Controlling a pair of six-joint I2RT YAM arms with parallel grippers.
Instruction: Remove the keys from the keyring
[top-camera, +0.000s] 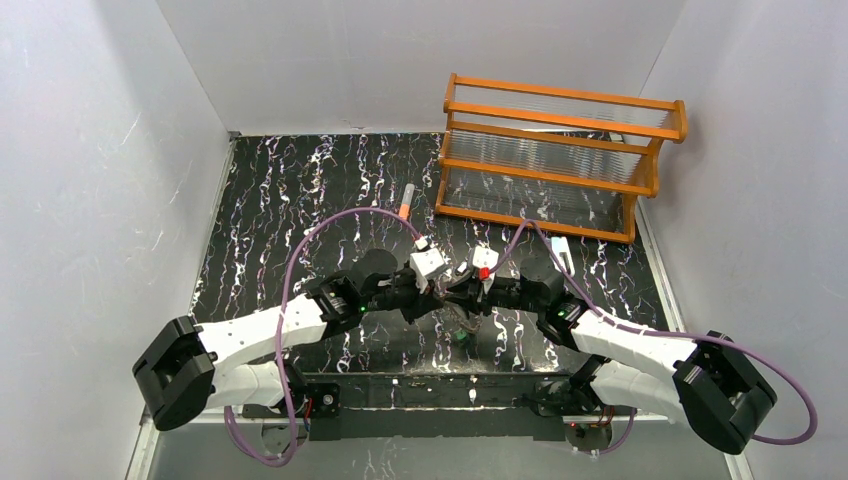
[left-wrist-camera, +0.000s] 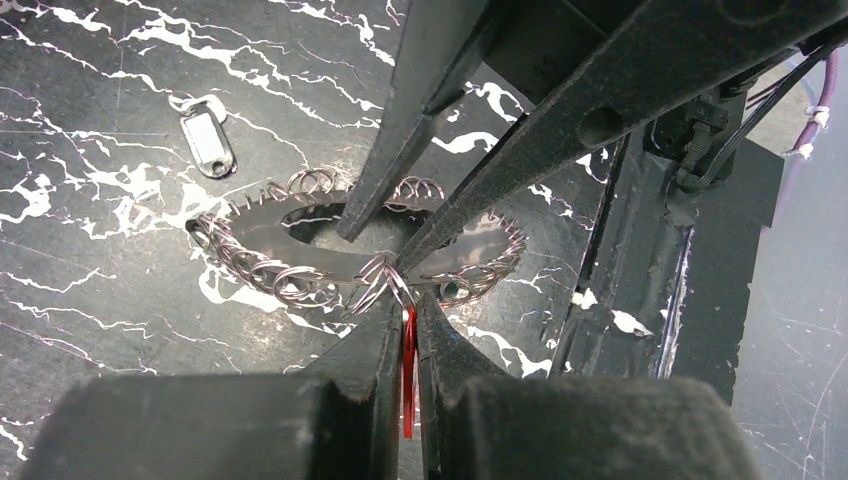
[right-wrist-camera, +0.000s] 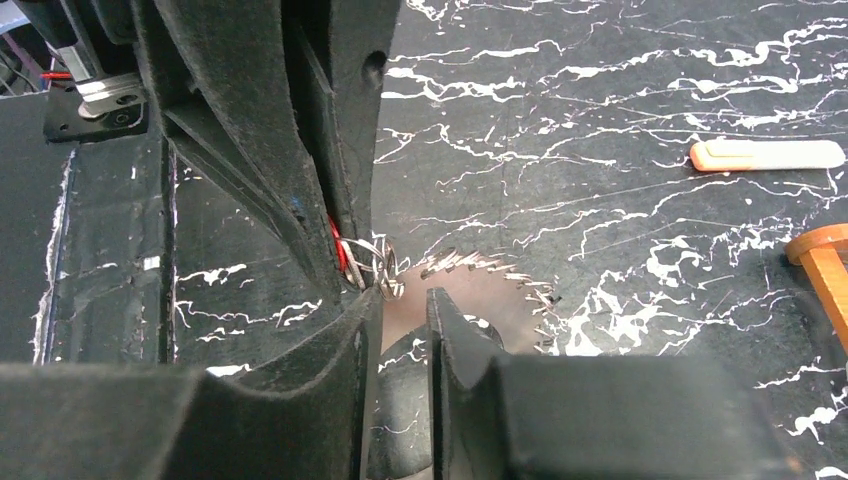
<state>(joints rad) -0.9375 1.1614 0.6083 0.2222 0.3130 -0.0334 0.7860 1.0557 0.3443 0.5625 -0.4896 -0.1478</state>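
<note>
**Red key pinched at the keyring's rim**

In the left wrist view, the keyring (left-wrist-camera: 300, 258) is held up at mid-frame above the marbled table (left-wrist-camera: 100, 330). The left gripper (left-wrist-camera: 408, 310), bottom centre, is clamped on the red key (left-wrist-camera: 408, 375) at the ring's lower rim. The right gripper (left-wrist-camera: 372, 252) enters from the top, narrowly parted astride the ring's band; whether it pinches it is unclear. A dark-and-white key (left-wrist-camera: 208, 142) lies apart, upper left.
</note>
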